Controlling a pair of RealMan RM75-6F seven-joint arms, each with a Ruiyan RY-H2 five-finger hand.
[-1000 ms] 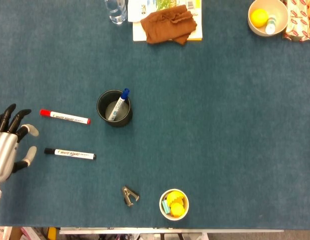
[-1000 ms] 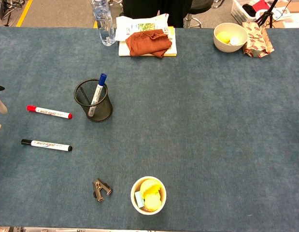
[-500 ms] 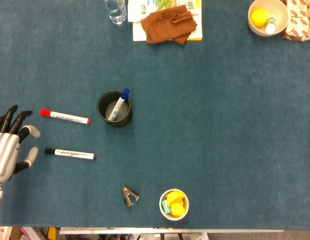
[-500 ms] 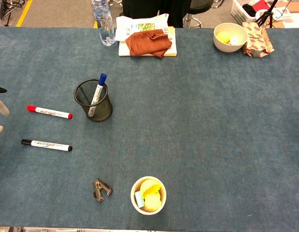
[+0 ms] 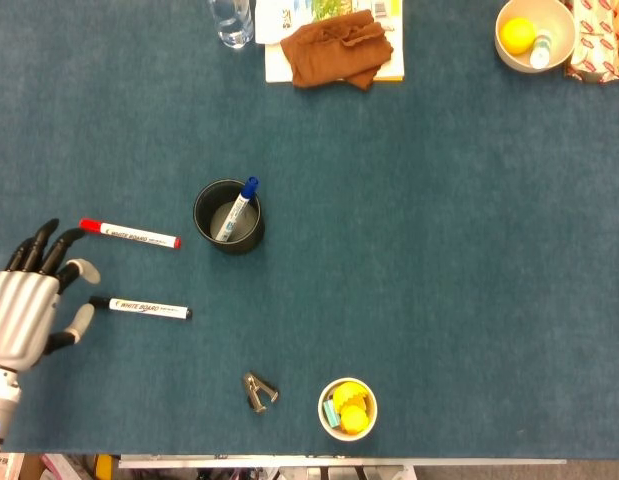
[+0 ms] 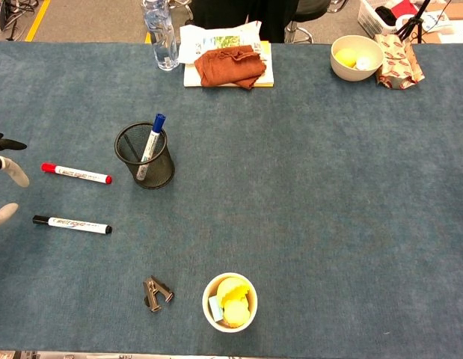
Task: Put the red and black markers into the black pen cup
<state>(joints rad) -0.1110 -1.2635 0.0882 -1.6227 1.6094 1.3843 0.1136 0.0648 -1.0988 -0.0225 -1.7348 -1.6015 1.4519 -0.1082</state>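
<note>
A red-capped white marker lies flat on the blue cloth, left of the black mesh pen cup. Below it lies a black-capped white marker. The cup stands upright with a blue marker leaning inside it. My left hand hovers at the left edge with its fingers spread, holding nothing. Its fingertips are just short of the caps of both markers. My right hand shows in neither view.
A staple remover and a small bowl of yellow items lie near the front edge. At the far side are a water bottle, a brown cloth on a book, a bowl with a lemon and a snack packet.
My left hand has moved right and slightly towards the front edge, closing in on the two markers. The markers and the cup have not moved.
</note>
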